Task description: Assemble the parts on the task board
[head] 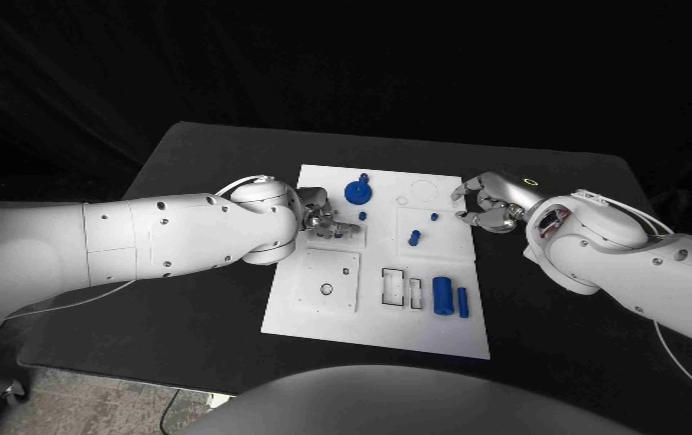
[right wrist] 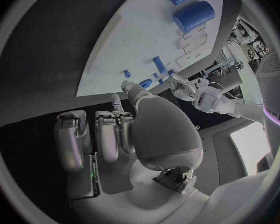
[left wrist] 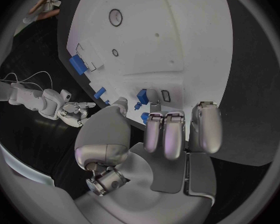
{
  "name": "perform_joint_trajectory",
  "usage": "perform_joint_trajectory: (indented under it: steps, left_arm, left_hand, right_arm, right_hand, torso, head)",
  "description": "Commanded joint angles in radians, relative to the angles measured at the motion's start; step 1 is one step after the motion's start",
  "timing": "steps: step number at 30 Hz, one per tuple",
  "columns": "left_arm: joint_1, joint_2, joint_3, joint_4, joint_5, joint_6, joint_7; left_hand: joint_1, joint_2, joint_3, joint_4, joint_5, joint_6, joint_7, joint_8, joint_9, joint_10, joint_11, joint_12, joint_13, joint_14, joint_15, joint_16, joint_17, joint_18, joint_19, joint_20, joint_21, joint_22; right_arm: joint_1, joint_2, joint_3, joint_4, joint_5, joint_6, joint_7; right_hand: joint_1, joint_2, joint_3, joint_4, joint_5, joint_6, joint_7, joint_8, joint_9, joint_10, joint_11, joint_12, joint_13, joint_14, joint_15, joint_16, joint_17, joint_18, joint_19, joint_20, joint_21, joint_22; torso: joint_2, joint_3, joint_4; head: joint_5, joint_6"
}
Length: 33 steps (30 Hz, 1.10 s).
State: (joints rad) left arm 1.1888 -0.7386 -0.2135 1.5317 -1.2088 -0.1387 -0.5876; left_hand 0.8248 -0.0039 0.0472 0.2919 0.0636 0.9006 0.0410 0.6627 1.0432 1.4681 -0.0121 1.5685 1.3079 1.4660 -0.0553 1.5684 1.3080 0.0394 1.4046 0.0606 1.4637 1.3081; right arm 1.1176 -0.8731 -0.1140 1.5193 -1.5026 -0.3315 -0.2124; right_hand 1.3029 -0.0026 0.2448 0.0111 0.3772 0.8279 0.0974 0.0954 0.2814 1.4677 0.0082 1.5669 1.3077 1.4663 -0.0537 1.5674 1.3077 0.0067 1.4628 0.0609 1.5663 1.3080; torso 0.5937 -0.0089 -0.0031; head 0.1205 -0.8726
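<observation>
Left hand [head: 315, 213] sits at the task board [head: 325, 307] left edge, fingers curled; any hold cannot be confirmed. Small blue parts [head: 413, 237] stand centre-frame, right of it. Right hand [head: 488, 207] hovers empty, fingers apart, at the right edge.

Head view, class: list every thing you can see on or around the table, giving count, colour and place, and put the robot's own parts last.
Table: one, black, under everything.
Task board: one, white, middle of the table.
Round part: one, blue, far end of the board.
Small parts: about three, blue, mid-board between the hands.
Cylinders: two, blue, one thick and one thin, side by side at the board's near right.
Left hand: one, silver, over the board's left edge; whether it holds anything cannot be told.
Right hand: one, silver, at the board's right edge, fingers apart, nothing held.
</observation>
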Motion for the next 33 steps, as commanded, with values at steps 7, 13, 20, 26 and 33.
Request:
perform_joint_trajectory:
  steps: [7,13,20,26,33]
  left_arm:
    - [0.058,-0.035,0.001,0.032,0.009,0.023,-0.027]
    - [0.118,-0.047,0.006,0.027,0.022,0.115,-0.040]
    - [0.154,-0.035,0.014,-0.008,0.086,0.193,-0.041]
    - [0.161,-0.012,0.015,-0.055,0.088,0.243,-0.041]
    - [0.161,0.018,0.015,-0.137,0.070,0.253,-0.044]
  left_hand:
    - [0.049,0.023,-0.034,-0.001,0.012,0.012,-0.006,0.009,0.015,0.103,-0.009,0.002,0.263,0.105,-0.004,0.002,0.263,0.007,0.014,-0.005,0.000,0.134]
    - [0.129,0.017,-0.065,-0.005,0.063,0.008,-0.009,0.000,0.022,0.103,-0.013,0.002,0.263,0.105,-0.009,0.002,0.263,0.007,0.015,-0.010,-0.004,0.135]
    - [0.200,0.011,-0.090,-0.011,0.070,0.019,-0.014,-0.007,0.025,0.103,-0.017,0.002,0.263,0.105,-0.013,0.002,0.263,0.004,0.028,-0.014,0.002,0.146]
    - [0.221,0.018,-0.106,-0.005,0.053,0.025,-0.016,-0.020,0.021,0.103,-0.020,0.002,0.263,0.105,-0.015,0.002,0.263,-0.002,0.047,-0.016,0.015,0.162]
    - [0.221,0.037,-0.145,-0.002,0.061,0.039,-0.019,-0.056,0.005,0.103,-0.026,0.002,0.263,0.105,-0.023,0.002,0.263,-0.009,0.074,-0.024,0.031,0.182]
  right_arm:
    - [-0.001,0.004,0.000,-0.003,-0.004,-0.014,0.000]
    - [0.000,0.007,0.000,-0.004,0.000,-0.009,-0.001]
    - [0.000,0.006,0.000,-0.005,0.005,-0.007,0.001]
    - [0.000,0.003,0.000,-0.005,0.007,-0.003,0.001]
    - [0.000,-0.004,0.000,0.010,0.009,-0.001,0.000]
  right_hand:
    - [0.011,0.001,0.006,-0.001,0.007,0.006,0.006,-0.006,-0.002,0.103,0.005,0.004,0.263,0.104,0.010,0.003,0.263,-0.007,0.108,0.007,0.004,0.263]
    - [0.009,0.001,0.006,0.000,0.010,0.005,0.006,-0.007,-0.002,0.103,0.006,0.004,0.263,0.104,0.010,0.003,0.263,-0.007,0.108,0.007,0.004,0.263]
    - [0.007,0.001,0.007,0.001,0.013,0.004,0.007,-0.008,-0.003,0.103,0.006,0.004,0.263,0.104,0.011,0.003,0.263,-0.007,0.108,0.007,0.004,0.263]
    - [0.003,0.003,0.009,0.004,0.017,0.006,0.008,-0.007,-0.004,0.103,0.007,0.004,0.263,0.104,0.011,0.003,0.263,-0.007,0.108,0.008,0.004,0.263]
    - [-0.004,0.003,0.010,0.007,0.017,0.009,0.009,-0.006,-0.005,0.103,0.008,0.004,0.263,0.104,0.012,0.003,0.263,-0.007,0.108,0.008,0.004,0.263]
  torso:
    - [0.001,0.0013,-0.0014]
    - [0.000,0.0017,-0.0033]
    - [0.002,-0.0023,-0.0034]
    - [0.002,-0.0026,-0.0046]
    - [0.003,-0.0020,-0.0026]
  head:
    - [0.001,0.000]
    - [-0.007,0.000]
    - [-0.015,0.000]
    - [-0.010,0.000]
    - [-0.008,0.000]
